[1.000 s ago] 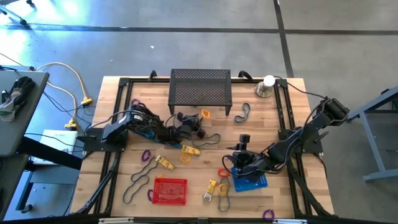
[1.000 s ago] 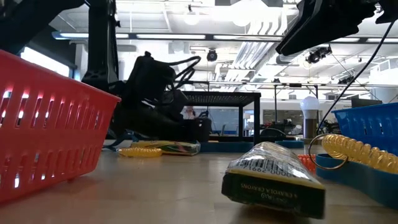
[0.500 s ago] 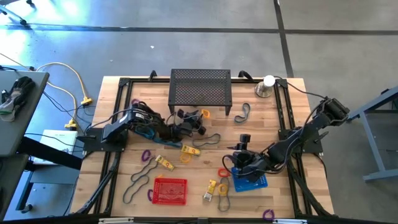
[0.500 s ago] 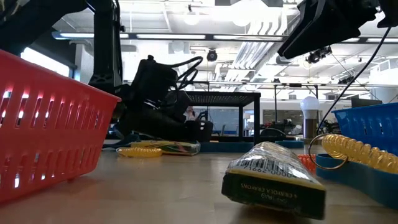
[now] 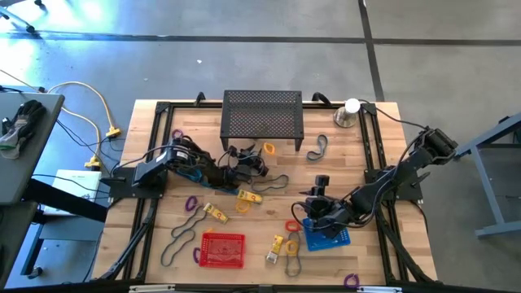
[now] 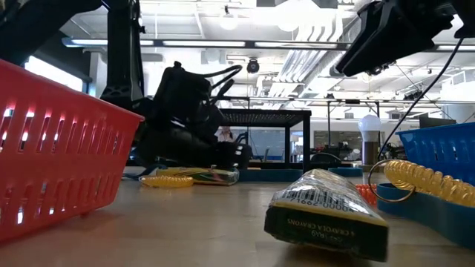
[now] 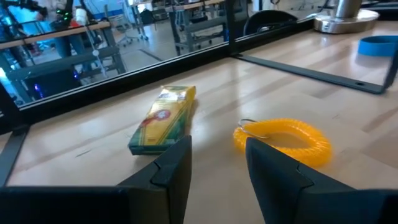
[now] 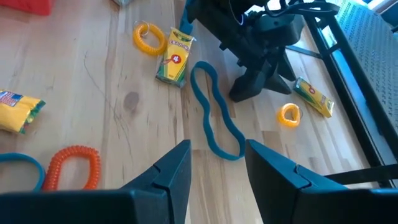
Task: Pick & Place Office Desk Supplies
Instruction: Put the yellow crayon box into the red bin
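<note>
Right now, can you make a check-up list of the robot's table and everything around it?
Surface: wooden table, black rails along its sides.
Job's things: yellow crayon box beside yellow coil ring; teal band; orange coil ring; red basket; blue basket.
Clutter: black mesh stand; silver cone with white ball.
Grippers: left tool open, empty, low over the table; right tool open, empty.
Cables: yellow cable on the floor.
Surroundings: grey floor; people in the background.
</note>
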Controlling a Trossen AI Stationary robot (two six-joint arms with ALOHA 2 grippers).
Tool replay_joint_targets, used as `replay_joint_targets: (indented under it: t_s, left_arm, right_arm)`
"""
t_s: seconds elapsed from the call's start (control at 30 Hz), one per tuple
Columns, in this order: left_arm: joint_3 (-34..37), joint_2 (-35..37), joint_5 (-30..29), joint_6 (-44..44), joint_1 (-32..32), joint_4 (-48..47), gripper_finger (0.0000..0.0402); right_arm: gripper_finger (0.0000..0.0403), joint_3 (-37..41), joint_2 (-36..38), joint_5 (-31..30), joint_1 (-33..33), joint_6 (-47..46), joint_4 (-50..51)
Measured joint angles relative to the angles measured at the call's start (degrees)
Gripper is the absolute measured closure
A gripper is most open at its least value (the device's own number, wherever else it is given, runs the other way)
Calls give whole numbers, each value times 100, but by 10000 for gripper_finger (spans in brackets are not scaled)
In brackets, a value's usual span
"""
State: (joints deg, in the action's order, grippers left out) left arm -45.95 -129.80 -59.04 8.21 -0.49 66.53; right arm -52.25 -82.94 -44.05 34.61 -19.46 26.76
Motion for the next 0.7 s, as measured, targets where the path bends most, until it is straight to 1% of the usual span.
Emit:
replay_joint_targets:
  t_s: [0.1, 0.17, 0.37, 0.47, 0.57, 0.63, 0.7]
  left_arm:
    - [2, 0, 38, 17, -2, 12, 253]
    - [2, -2, 39, 65, -2, 8, 243]
    - [2, -2, 14, 57, -3, -10, 191]
    - [-2, -2, -284, -58, -13, -3, 163]
    - [0, -7, -731, -56, -24, -11, 148]
    - [6, -7, -769, -51, -15, -13, 145]
    - [7, -4, -587, -79, 16, -12, 145]
  right_arm:
    - [263, 0, 0, 66, 0, -2, 0]
    - [263, 0, 0, 74, 0, -2, 0]
    - [263, 0, 0, 98, 0, -24, 1]
    - [263, 0, 0, 98, 0, -24, 1]
    - [263, 0, 0, 98, 0, -24, 1]
    - [263, 0, 0, 98, 0, -24, 0]
    - [263, 0, 0, 98, 0, -24, 2]
